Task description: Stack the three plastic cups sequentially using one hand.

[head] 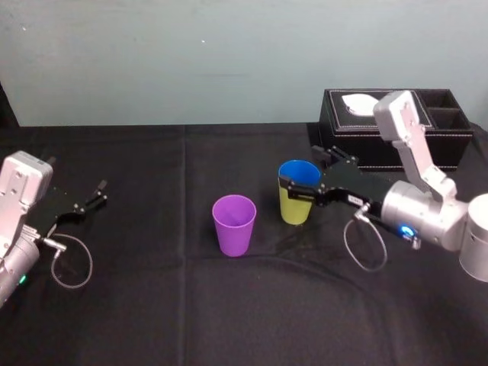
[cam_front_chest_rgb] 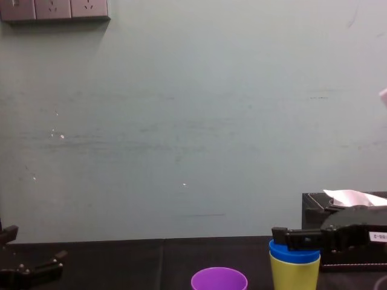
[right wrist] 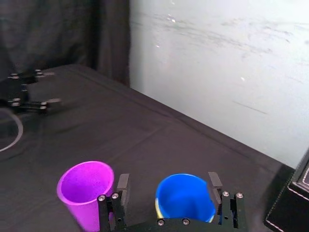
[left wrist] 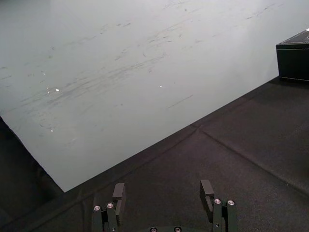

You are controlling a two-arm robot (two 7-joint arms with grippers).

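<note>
The blue cup point(head: 299, 173) sits nested inside the yellow-green cup point(head: 294, 210), both upright on the black tablecloth right of centre. My right gripper point(head: 301, 181) straddles the blue cup's rim, open; the right wrist view shows a gap between one finger point(right wrist: 123, 186) and the blue cup point(right wrist: 183, 195). From the chest, the right gripper point(cam_front_chest_rgb: 290, 237) sits level with the blue rim point(cam_front_chest_rgb: 294, 254) above the yellow-green cup point(cam_front_chest_rgb: 294, 275). The purple cup point(head: 233, 225) stands alone, upright, just left of the stack. My left gripper point(head: 95, 194) rests open at the far left.
A black tissue box point(head: 396, 133) with a white tissue stands at the back right, close behind the right arm. A loose cable loop point(head: 364, 245) hangs under the right wrist. Bare black cloth lies between the purple cup and the left gripper.
</note>
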